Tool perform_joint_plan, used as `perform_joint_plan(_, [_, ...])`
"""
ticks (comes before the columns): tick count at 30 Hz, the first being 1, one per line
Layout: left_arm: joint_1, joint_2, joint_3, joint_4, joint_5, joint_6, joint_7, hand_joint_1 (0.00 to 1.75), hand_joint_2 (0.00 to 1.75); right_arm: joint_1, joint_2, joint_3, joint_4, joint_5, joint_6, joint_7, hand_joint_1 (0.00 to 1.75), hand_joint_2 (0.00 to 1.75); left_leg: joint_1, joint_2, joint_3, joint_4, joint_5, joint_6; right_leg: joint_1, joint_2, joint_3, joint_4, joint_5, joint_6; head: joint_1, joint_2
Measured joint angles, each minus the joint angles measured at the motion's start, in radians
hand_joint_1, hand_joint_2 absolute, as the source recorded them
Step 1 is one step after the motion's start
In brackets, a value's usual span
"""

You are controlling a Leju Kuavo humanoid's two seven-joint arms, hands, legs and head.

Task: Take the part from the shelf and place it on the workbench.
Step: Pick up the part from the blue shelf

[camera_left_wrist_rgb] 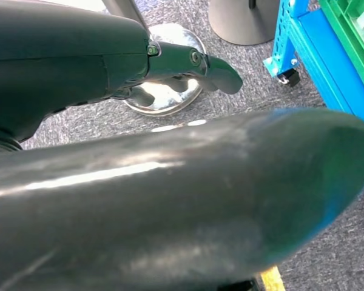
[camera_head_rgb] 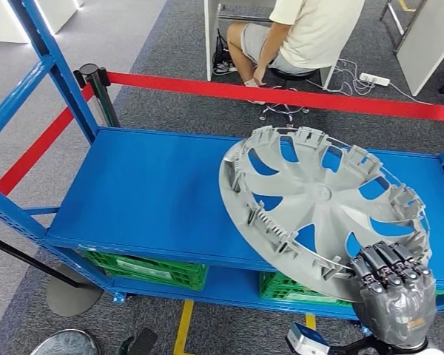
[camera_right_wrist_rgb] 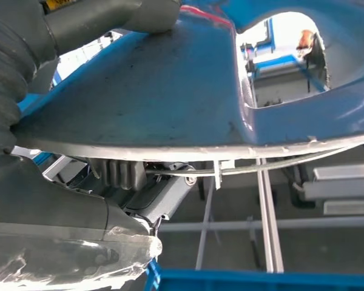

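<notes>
A grey spoked wheel cover [camera_head_rgb: 320, 196] is held up tilted above the right half of the blue shelf deck [camera_head_rgb: 152, 192], inner side up, its near edge reaching past the shelf's front edge. My right hand [camera_head_rgb: 396, 285] grips that near rim at the lower right, fingers [camera_head_rgb: 385, 259] curled over the top. In the right wrist view the cover's rim [camera_right_wrist_rgb: 171, 91] runs between thumb and fingers [camera_right_wrist_rgb: 121, 173]. My left hand [camera_left_wrist_rgb: 125, 60] hangs low by the floor, holding nothing, with one dark finger [camera_left_wrist_rgb: 216, 70] stretched out.
Red barrier tape [camera_head_rgb: 275, 95] on a black post [camera_head_rgb: 100, 92] runs behind the shelf; a person [camera_head_rgb: 298, 33] sits beyond it. Green crates [camera_head_rgb: 147, 270] fill the lower shelf. A blue upright [camera_head_rgb: 58, 66] rises at left. A round metal base [camera_left_wrist_rgb: 164, 91] lies on the carpet.
</notes>
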Motion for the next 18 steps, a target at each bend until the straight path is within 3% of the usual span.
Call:
perform_joint_plan(7, [0.0,0.001,0.0,0.0,0.002,-0.009,0.0,0.0,0.0,-0.006,0.045,-0.023,-0.05,0.0,0.0,-0.031,1.75,1.75,0.0,0.0,0.0,0.0,0.0,0.0,0.0,0.0,0.0,0.0,0.0,0.0,0.0,0.0])
perform_joint_plan(18, [0.0,0.001,0.0,0.0,-0.001,-0.006,0.003,0.0,0.0,-0.013,0.073,-0.039,-0.087,-0.002,0.0,-0.051,1.75,1.75,0.0,0.0,0.0,0.0,-0.001,-0.001,0.0,0.0,0.0,0.0,0.0,0.0,0.0,0.0])
